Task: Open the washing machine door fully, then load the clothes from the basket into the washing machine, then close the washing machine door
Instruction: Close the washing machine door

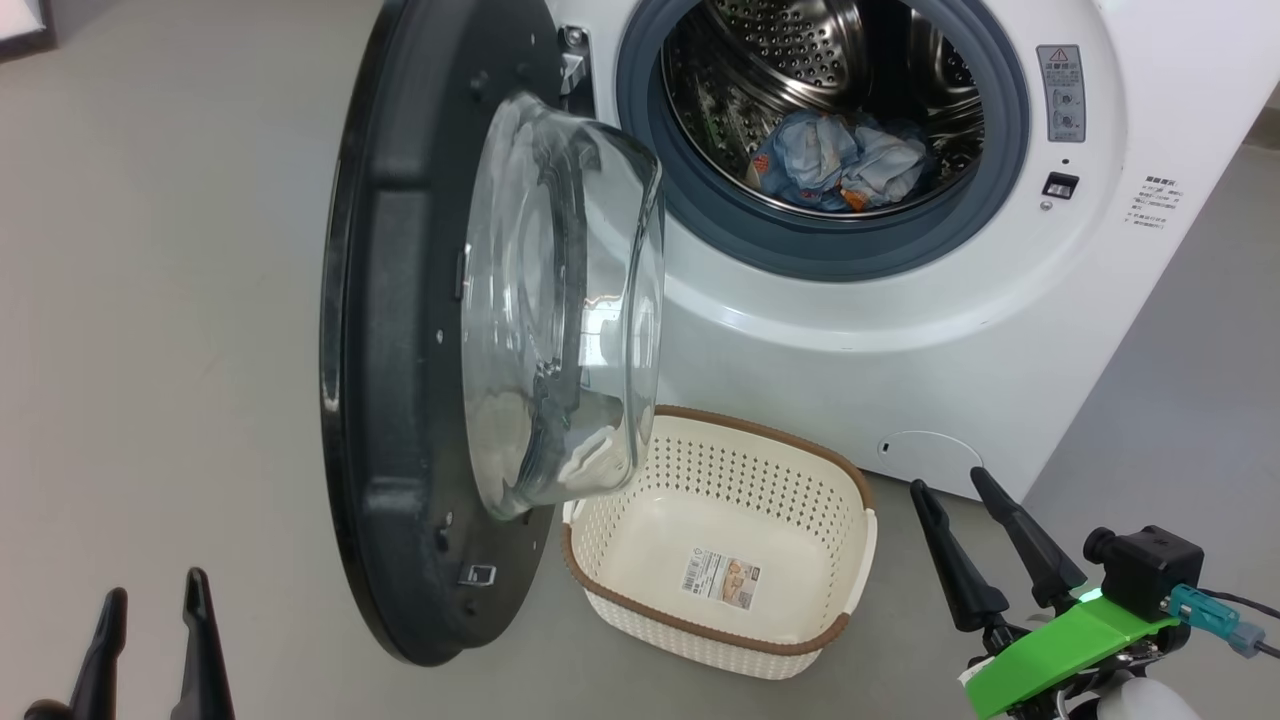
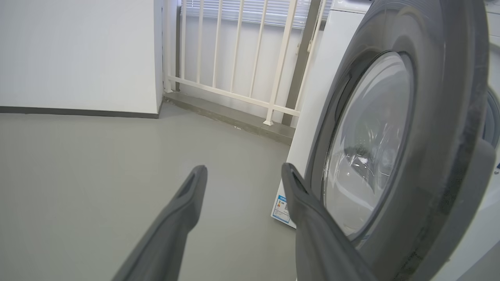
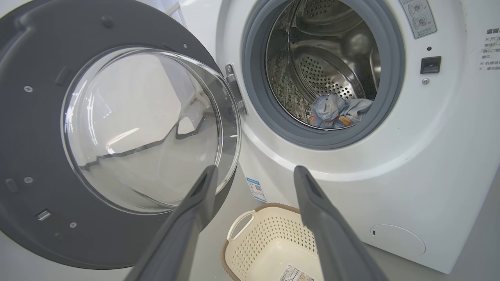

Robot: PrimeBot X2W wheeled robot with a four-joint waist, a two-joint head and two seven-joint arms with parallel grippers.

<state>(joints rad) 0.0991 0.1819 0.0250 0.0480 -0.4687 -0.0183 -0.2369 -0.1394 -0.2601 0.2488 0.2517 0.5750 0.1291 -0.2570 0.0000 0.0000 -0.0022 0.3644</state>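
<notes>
The washing machine [image 1: 900,330] [image 3: 429,156] stands with its round black door [image 1: 400,350] [image 3: 35,156] [image 2: 429,156] swung open to the left, glass bowl bulging inward. Light-blue clothes [image 1: 840,160] [image 3: 338,112] lie inside the steel drum. The cream basket [image 1: 720,540] [image 3: 269,246] sits on the floor below the door, holding nothing but its label sticker. My left gripper [image 1: 152,600] [image 2: 244,171] is open at the lower left, just outside the door's outer face. My right gripper [image 1: 955,485] [image 3: 256,171] is open to the right of the basket, in front of the machine.
Grey floor [image 1: 150,250] spreads to the left of the door. A white wall [image 2: 78,54] and a white railing [image 2: 234,58] stand beyond the machine in the left wrist view. A round service flap [image 1: 930,455] sits low on the machine's front.
</notes>
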